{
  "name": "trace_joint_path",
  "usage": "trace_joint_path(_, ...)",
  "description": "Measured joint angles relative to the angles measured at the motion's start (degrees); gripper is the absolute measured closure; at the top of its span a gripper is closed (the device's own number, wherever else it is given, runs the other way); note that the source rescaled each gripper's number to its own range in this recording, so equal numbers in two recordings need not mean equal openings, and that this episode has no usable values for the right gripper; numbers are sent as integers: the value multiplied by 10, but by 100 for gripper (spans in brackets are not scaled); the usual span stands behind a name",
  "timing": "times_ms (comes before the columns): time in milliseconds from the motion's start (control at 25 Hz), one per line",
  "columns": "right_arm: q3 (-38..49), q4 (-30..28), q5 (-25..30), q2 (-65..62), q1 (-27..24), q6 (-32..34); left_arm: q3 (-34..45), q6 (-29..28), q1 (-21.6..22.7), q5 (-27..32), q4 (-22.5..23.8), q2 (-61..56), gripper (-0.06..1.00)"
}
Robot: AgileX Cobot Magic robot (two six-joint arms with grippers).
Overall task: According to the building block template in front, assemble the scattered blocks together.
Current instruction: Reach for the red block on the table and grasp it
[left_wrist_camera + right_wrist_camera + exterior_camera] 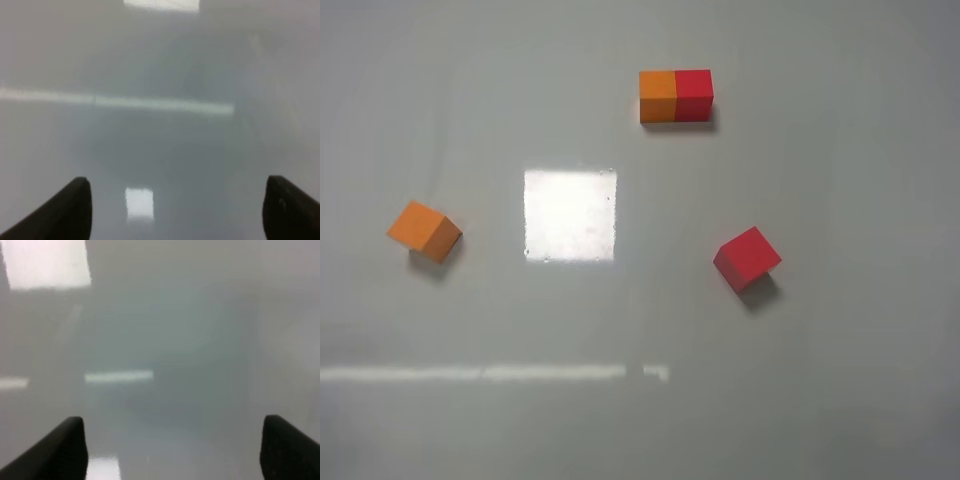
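The left gripper (175,207) and right gripper (172,447) both gape wide over bare table (820,400), holding nothing. The orange cube (424,231) lies on the left arm's side and the red cube (747,258) on the right's, well apart. The template (676,96) sits near the red cube, with open table round all three. Their distance from either gripper I cannot tell.

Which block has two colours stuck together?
The building block template, at the top of the high view: half orange, half red. The loose orange cube and the loose red cube are each one colour.
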Motion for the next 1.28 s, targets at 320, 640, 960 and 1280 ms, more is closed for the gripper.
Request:
trace_joint_path(320, 0, 0, 0, 0, 0, 0, 0, 0, 0, 0, 0, 0, 36)
trace_joint_path(640, 0, 0, 0, 0, 0, 0, 0, 9, 0, 1, 31, 0, 31)
trace_joint_path(960, 0, 0, 0, 0, 0, 0, -111, 83, 0, 95, 81, 131, -4)
trace_joint_path(1280, 0, 0, 0, 0, 0, 0, -300, 188, 0, 99, -16, 362, -5)
